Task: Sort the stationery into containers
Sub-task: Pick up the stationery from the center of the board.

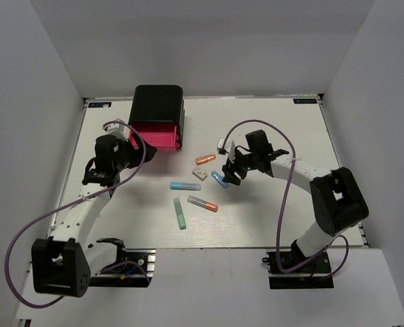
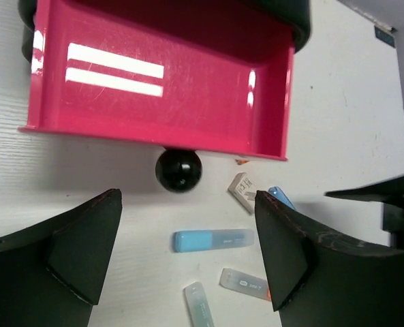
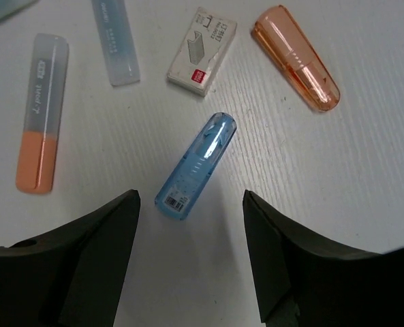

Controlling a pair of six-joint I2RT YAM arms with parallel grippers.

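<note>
The containers are a glossy black cabinet whose pink drawer is pulled out and holds nothing that I can see. My left gripper stands open just short of the drawer's black knob, holding nothing. The stationery lies loose on the table: orange stick, white block, blue stick, light blue stick, green stick and grey stick with orange tip. My right gripper is open over the blue stick's near end.
White walls close in the table at the back and both sides. The two arm bases sit at the near edge. The sticks lie close together in the middle, between the two grippers.
</note>
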